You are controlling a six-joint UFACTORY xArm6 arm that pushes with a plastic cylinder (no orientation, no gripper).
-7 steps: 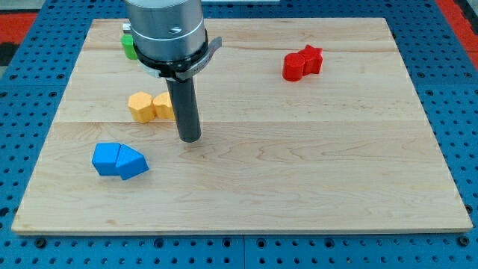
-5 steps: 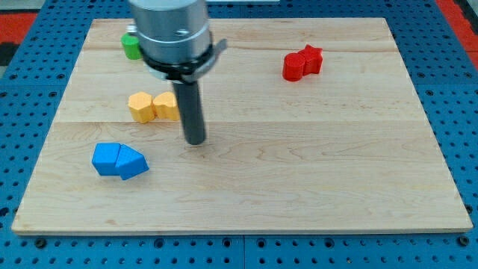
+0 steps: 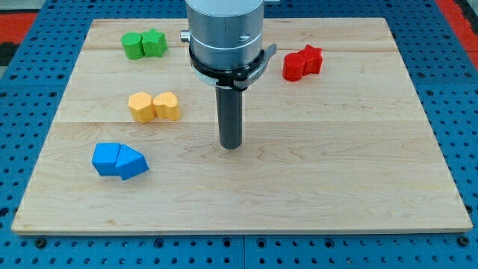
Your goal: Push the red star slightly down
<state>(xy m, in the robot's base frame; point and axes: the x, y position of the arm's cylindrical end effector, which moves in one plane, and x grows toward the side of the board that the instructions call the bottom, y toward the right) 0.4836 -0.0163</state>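
Note:
Two red blocks sit touching at the view's upper right: the red star [image 3: 311, 58] on the right and a rounder red block [image 3: 293, 67] on its left. My tip [image 3: 231, 145] rests on the wooden board near its middle, well below and to the left of the red star, touching no block.
Two green blocks [image 3: 144, 44] lie at the upper left. Two yellow-orange blocks [image 3: 154, 107] lie left of my tip. Two blue blocks [image 3: 119, 161] lie at the lower left. The board [image 3: 358, 164] is ringed by a blue perforated table.
My tip has slid to the right, away from the yellow-orange blocks towards the board's middle. The green star, hidden before by the arm, now shows. No block has moved.

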